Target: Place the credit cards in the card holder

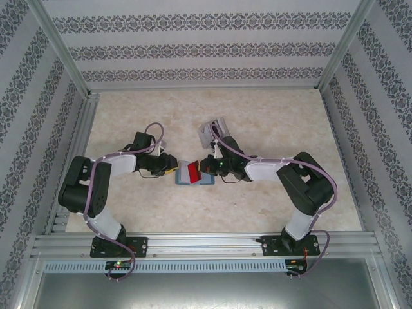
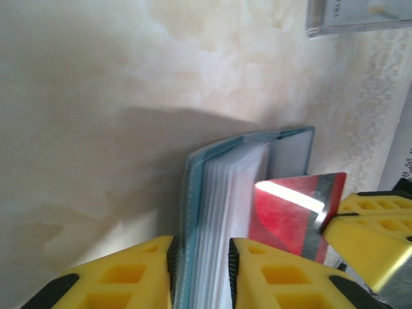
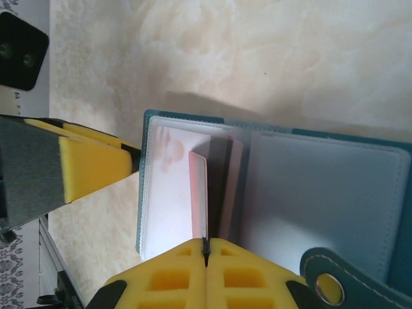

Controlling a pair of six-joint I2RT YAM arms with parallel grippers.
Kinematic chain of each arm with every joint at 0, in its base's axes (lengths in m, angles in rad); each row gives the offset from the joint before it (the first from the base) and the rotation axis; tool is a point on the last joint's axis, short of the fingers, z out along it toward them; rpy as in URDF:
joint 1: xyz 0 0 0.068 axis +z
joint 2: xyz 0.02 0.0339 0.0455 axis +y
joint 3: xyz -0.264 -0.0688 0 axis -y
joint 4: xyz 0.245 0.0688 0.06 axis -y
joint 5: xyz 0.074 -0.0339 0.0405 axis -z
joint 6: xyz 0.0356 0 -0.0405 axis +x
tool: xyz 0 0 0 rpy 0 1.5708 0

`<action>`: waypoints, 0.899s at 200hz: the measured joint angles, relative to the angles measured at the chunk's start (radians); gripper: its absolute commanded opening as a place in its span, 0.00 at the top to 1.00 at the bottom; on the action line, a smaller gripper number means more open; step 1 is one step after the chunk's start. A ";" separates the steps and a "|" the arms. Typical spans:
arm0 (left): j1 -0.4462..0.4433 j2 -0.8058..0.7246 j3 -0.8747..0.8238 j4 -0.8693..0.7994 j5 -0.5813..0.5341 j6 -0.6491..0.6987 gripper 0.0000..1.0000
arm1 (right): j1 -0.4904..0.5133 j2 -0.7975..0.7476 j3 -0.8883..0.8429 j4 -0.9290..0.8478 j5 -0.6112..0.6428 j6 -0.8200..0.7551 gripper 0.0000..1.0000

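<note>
My right tool [image 3: 206, 248] pinched the red card [image 2: 290, 212] and my left tool [image 2: 203, 250] was open at the card holder's edge; pushed ahead askew, the card might have buckled.

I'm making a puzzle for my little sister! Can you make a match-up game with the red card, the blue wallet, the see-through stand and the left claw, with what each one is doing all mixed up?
Things:
1. red card
2. card holder
3. clear stand
4. left gripper

States:
A. open, pale pockets showing
B. pinched in the shut right gripper
C. farther back on the table, apart from both grippers
D. jaws apart at the card holder's edge

Pairs: 1-B, 2-A, 3-C, 4-D
</note>
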 measured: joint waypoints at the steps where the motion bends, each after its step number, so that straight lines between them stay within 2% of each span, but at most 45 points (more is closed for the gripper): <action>1: 0.000 -0.002 0.000 -0.001 0.000 0.000 0.66 | 0.000 0.000 0.000 0.000 0.000 0.000 1.00; 51: -0.002 -0.104 0.008 -0.053 -0.021 0.001 0.66 | -0.050 -0.085 -0.051 -0.003 -0.016 0.010 1.00; 84: -0.027 -0.115 0.047 -0.068 -0.027 -0.005 0.71 | -0.064 -0.093 -0.058 0.008 -0.027 0.014 1.00; 138: -0.060 0.002 0.054 -0.053 -0.020 -0.018 0.73 | -0.051 -0.010 -0.058 0.039 -0.050 0.031 1.00; 180: -0.060 0.071 0.054 -0.032 -0.011 -0.018 0.74 | -0.052 -0.002 -0.058 0.056 -0.053 0.039 1.00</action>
